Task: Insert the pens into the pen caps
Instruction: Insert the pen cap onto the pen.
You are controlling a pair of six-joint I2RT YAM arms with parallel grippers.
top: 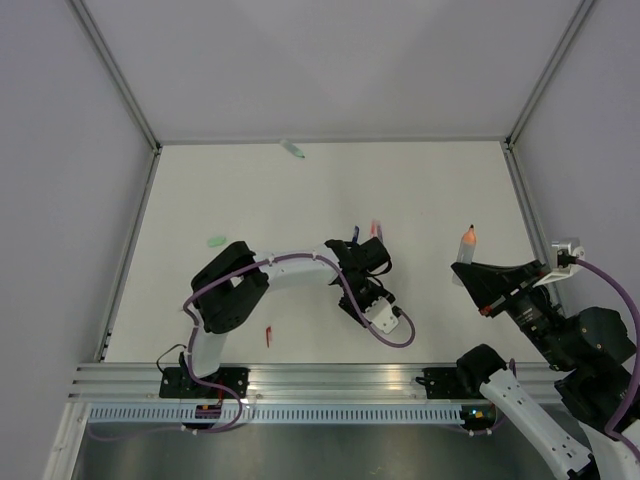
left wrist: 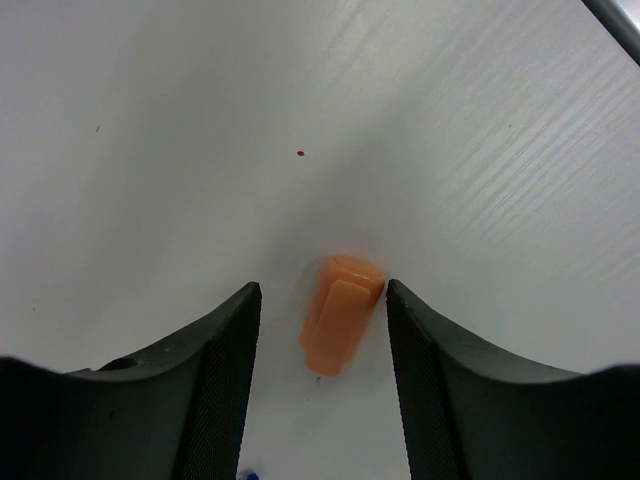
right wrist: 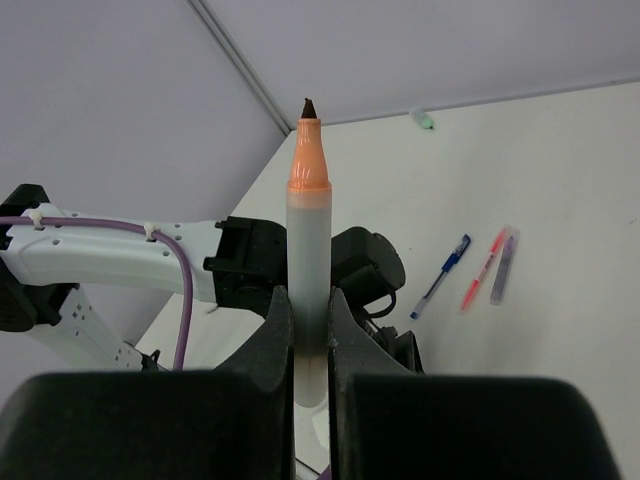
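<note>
Top view: left gripper [top: 368,262] centre frame, right gripper [top: 468,268] at right, holding the orange-tipped pen [top: 467,240].

Left wrist: orange cap [left wrist: 340,315] lies between spread fingers, long axis roughly along them.

Right wrist: jaws pinch the pen upright, tip at top.

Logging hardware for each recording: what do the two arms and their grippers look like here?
Left arm and right arm: white links, black joints, purple cables looped alongside. Fingers are black with finely ribbed inner pads.
</note>
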